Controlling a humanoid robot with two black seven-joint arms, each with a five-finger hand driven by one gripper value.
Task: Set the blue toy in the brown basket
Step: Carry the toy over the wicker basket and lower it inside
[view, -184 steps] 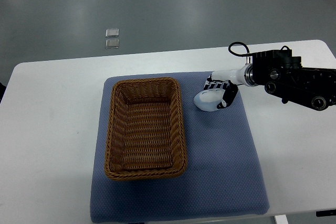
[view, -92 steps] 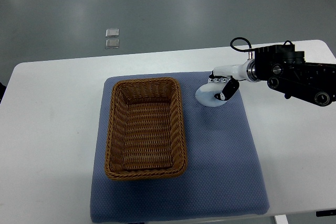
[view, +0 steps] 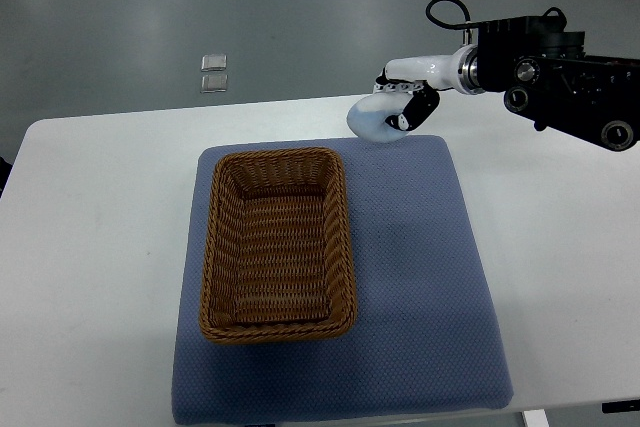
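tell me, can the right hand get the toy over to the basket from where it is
Probably yes: the right hand holds the blue toy above the mat's far edge, and nothing stands between it and the open, empty basket.

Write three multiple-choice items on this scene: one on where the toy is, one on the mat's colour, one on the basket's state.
1. Where is the toy?
A. in the basket
B. in the right hand, beyond the mat's far edge
C. lying on the mat

2. What colour is the mat?
A. blue
B. red
C. green

3. The basket is:
A. overturned
B. holding the toy
C. upright and empty

Answers: 1 B, the right hand grips the pale toy; 2 A, blue cloth lies under the basket; 3 C, only bare wicker shows inside.
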